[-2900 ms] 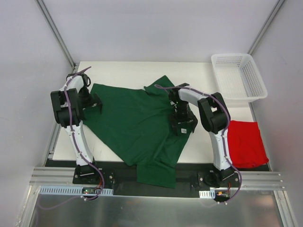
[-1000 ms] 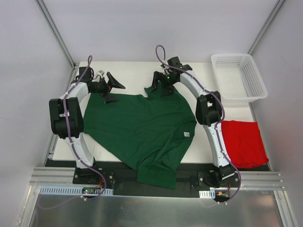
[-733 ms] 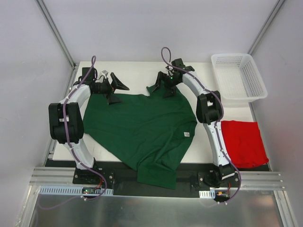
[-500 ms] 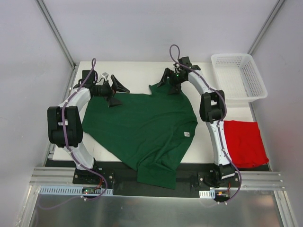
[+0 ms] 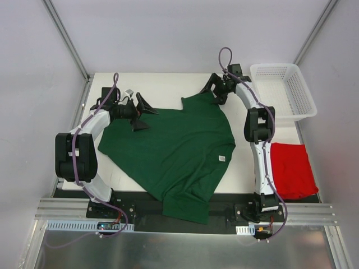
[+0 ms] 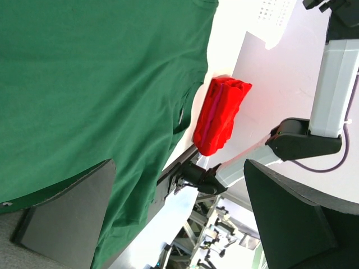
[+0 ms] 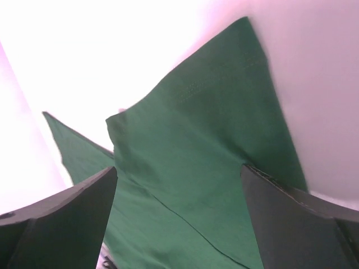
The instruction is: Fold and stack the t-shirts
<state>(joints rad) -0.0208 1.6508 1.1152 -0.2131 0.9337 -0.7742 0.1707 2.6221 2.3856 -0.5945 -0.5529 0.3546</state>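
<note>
- I am holding my left hand [image 5: 145, 116] wide open and empty at the green t-shirt's [image 5: 174, 145] far left edge.
- My right hand [image 5: 215, 94] is gaping empty over its far right corner.
- I am judging this the flattening step. Next, I should grip an edge to fold.
- The red t-shirt [image 5: 289, 168] is lying folded to its right.

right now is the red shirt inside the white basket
No, the red shirt lies on the table, apart from the white basket.

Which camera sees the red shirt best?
The top external view: almost the whole folded red shirt shows, lying flat. The left wrist view catches it sideways and far off. The right wrist view shows none of it, just the green shirt.
</note>
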